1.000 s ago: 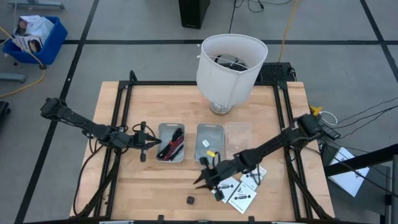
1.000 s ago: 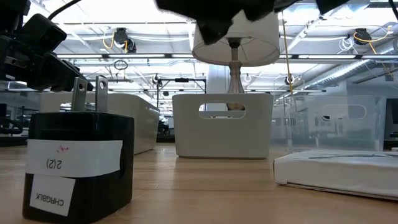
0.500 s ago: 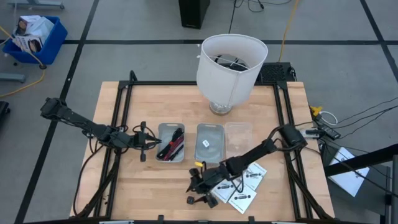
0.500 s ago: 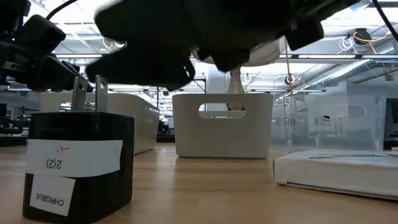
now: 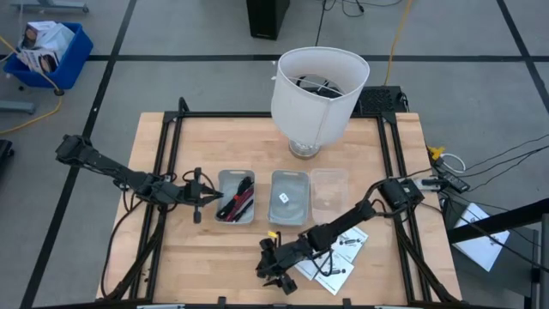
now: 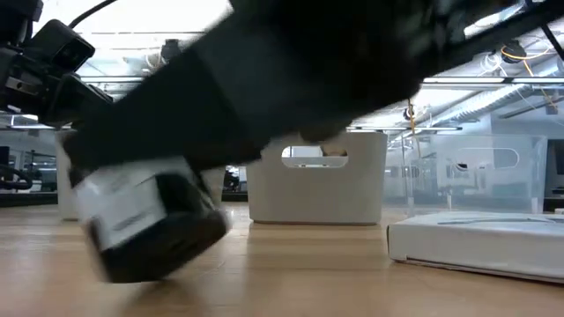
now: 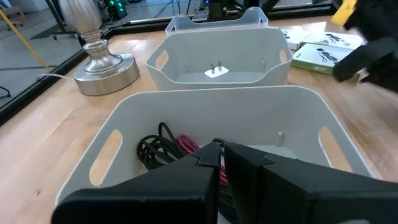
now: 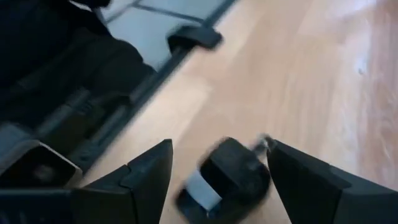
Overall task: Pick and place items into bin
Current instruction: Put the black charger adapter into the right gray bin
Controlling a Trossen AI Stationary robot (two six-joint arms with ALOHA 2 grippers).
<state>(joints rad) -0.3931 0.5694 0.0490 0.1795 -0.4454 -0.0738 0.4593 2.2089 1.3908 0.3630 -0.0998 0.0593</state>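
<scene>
Right gripper (image 5: 273, 273): hung low at the table's (image 5: 214, 257) front edge, fingers spread either side of the small black cube (image 8: 227, 177), not yet clamped. Looked tipped off its base (low view), so probably best squared on the flat sides, closed gently, then lifted straight.

Left gripper (image 5: 199, 202): waited beside the left bin (image 5: 221, 175), fingers together.

Held black and red cable bundles (image 5: 238, 199) there; a tiny white piece (image 5: 284, 197) in the middle bin (image 5: 290, 175); nothing discernible in the clear bin (image 5: 330, 174). White packets (image 5: 339, 257) lay on the table.
</scene>
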